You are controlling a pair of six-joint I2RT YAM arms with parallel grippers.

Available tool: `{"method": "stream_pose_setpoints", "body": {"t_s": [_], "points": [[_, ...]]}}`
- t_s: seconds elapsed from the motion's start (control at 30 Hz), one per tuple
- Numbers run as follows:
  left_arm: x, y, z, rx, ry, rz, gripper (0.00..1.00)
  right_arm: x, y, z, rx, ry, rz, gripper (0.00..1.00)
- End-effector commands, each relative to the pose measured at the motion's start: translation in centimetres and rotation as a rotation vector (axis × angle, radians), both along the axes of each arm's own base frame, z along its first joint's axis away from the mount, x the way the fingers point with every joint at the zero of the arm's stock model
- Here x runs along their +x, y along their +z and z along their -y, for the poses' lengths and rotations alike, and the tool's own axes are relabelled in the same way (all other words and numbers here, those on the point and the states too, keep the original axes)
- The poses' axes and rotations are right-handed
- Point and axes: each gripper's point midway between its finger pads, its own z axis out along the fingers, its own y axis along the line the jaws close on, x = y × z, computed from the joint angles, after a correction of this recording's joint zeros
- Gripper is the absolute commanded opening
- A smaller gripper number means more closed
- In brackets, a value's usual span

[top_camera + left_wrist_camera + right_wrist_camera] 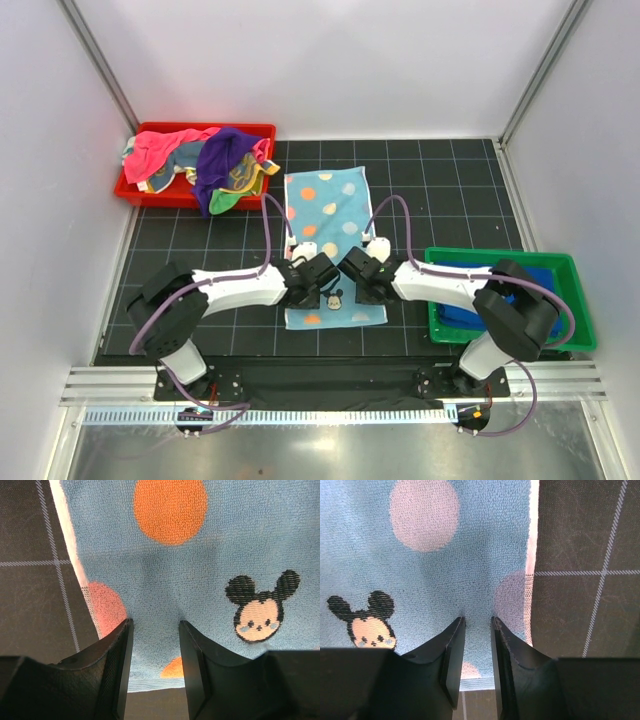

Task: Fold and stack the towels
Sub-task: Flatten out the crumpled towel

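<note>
A light blue polka-dot towel (pixel 327 210) with a mouse-face print lies flat on the black grid mat, long side running away from me. My left gripper (pixel 326 292) is open, its tips pressed on the towel (pixel 165 575) near the near left corner, left of the mouse face (pixel 260 620). My right gripper (pixel 362 290) is narrowly open, its tips pressed on the towel (pixel 420 580) near the near right corner, the cloth puckering slightly at the tips. A royal blue towel (pixel 530 273) lies in the green tray.
A red tray (pixel 128 190) at the back left holds a heap of pink, purple and teal-yellow towels (pixel 205 160). The green tray (pixel 560 260) sits at the right, beside the right arm. White walls enclose the mat on three sides.
</note>
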Motion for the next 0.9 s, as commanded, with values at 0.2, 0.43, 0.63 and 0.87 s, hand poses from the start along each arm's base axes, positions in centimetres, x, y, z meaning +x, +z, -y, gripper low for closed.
{"method": "stream_pose_setpoints", "body": {"t_s": [0.2, 0.43, 0.63, 0.87], "points": [[-1.8, -1.1, -0.4, -0.061, -0.015, -0.030, 0.45, -5.7, -1.3, 4.0, -0.043, -0.015, -0.128, 0.36], [-3.8, -1.2, -0.1, -0.078, -0.040, -0.056, 0.44, -8.0, -1.1, 4.9, -0.060, 0.010, -0.205, 0.33], [-6.0, -1.5, -0.6, -0.083, -0.039, -0.060, 0.44, -9.0, -0.7, 5.5, -0.047, 0.020, -0.204, 0.33], [-7.7, -0.8, -1.0, -0.098, -0.039, -0.051, 0.44, -10.1, 0.3, 5.2, -0.013, 0.041, -0.185, 0.33]]}}
